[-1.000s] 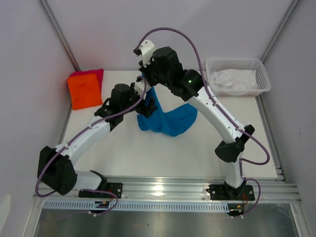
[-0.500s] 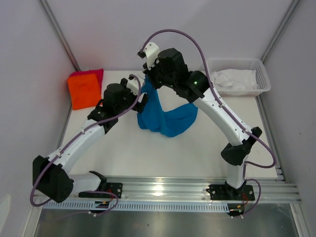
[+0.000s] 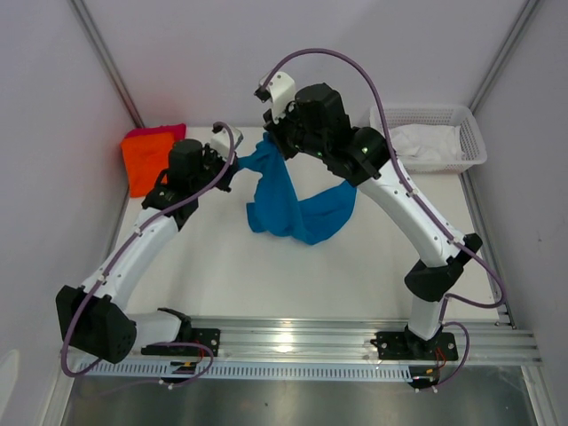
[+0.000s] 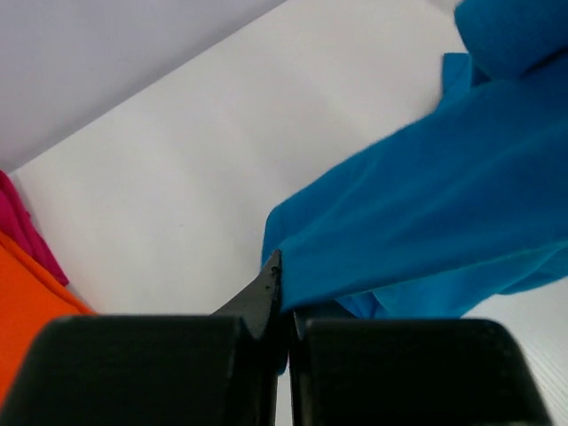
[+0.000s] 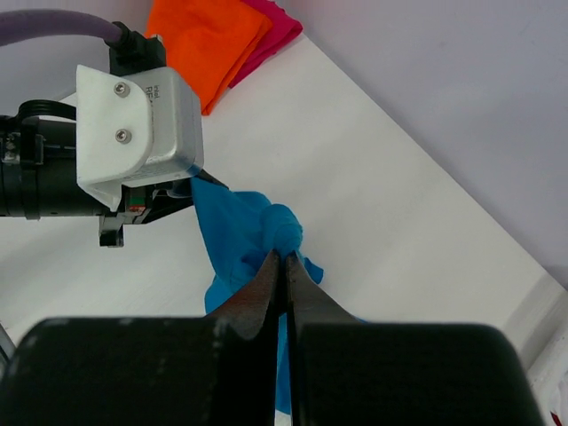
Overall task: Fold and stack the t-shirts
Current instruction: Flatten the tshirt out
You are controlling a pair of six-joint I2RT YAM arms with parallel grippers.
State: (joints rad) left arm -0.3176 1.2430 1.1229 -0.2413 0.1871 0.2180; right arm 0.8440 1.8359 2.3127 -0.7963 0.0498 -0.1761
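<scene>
The bright blue t-shirt (image 3: 288, 202) hangs bunched above the table's middle, its lower part resting on the table. My left gripper (image 3: 234, 165) is shut on the shirt's left edge (image 4: 417, 222), with cloth pinched at the fingertips (image 4: 282, 271). Higher up, my right gripper (image 3: 272, 142) is shut on a gathered knot of the same shirt (image 5: 282, 229), jaws pressed together (image 5: 286, 257). A short span of cloth stretches between the two grippers. The orange t-shirt (image 3: 147, 165) lies folded at the back left, on top of the pinkish-red one (image 3: 167, 131).
A white lattice basket (image 3: 466, 120) holding white cloth (image 3: 422, 142) stands at the back right. Walls close in the table at the back and both sides. In the right wrist view the left arm's camera housing (image 5: 138, 115) sits close beside the shirt.
My left gripper has closed on the blue shirt's edge and drawn back to the left. My right gripper has lifted a little with the shirt, spreading cloth between them.
</scene>
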